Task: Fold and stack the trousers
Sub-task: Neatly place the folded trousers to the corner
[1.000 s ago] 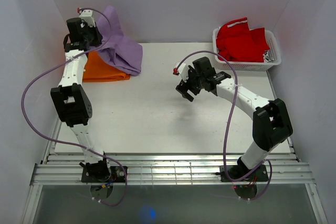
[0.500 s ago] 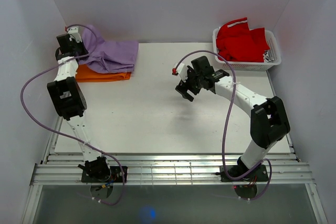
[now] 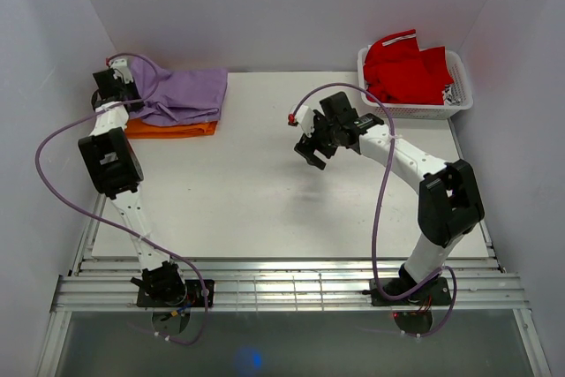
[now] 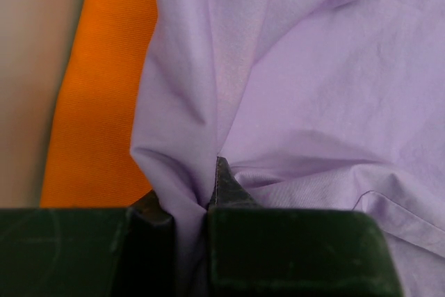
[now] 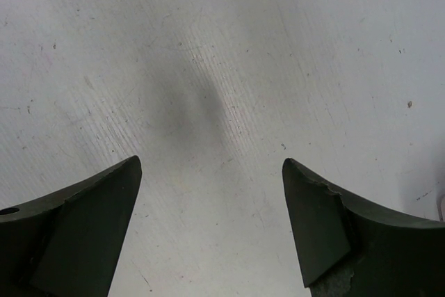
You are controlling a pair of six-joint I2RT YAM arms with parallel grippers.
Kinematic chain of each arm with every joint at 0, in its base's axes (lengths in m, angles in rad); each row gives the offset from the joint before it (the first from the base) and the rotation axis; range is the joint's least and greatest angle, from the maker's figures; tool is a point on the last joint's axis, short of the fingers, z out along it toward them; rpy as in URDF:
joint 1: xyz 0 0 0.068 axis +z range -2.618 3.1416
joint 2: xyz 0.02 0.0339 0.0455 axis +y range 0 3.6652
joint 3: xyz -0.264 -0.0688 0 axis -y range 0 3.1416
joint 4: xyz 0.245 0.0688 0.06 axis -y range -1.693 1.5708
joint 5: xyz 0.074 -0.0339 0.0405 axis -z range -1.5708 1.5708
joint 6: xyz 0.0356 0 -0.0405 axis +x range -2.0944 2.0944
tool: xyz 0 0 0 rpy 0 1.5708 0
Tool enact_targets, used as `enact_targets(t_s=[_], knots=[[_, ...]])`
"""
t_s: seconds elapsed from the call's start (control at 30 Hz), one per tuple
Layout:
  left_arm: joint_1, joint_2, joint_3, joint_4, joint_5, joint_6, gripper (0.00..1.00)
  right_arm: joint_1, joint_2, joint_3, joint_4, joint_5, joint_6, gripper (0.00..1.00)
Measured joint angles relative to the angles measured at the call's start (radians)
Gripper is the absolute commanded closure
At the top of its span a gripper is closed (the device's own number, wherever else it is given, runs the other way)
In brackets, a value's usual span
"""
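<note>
The lilac trousers (image 3: pixel 185 94) lie folded on top of an orange folded garment (image 3: pixel 172 129) at the table's far left corner. My left gripper (image 3: pixel 122 87) is at the left end of the pile and is shut on a pinch of the lilac fabric; in the left wrist view the trousers (image 4: pixel 299 88) bunch up between my fingers (image 4: pixel 226 189), with the orange garment (image 4: pixel 97 116) beside them. My right gripper (image 3: pixel 311 154) hovers open and empty over the bare table middle; the right wrist view shows only tabletop between its fingers (image 5: pixel 90 213).
A white basket (image 3: pixel 459 94) holding a red garment (image 3: pixel 402 68) with white trim stands at the far right corner. White walls close in the table on three sides. A rail frame runs along the near edge.
My left gripper has carried the lilac trousers left and down onto the orange garment, where they now lie flatter. The right arm has barely moved.
</note>
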Motion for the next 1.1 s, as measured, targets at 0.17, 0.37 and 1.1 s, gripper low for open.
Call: enact_targets(t_s=[0.17,0.37,1.1], knots=[[0.006,0.007,0.035,-0.009,-0.017,0.015,1.0,0.0,0.018,0.021,-0.002,0.0,-0.002,0.13],[0.019,0.01,0.076,-0.018,-0.046,0.032,0.42,0.0,0.029,0.026,-0.003,0.0,-0.004,0.12],[0.058,-0.14,0.165,-0.271,0.147,0.111,0.08,-0.056,-0.005,-0.035,-0.004,-0.002,-0.016,0.11]])
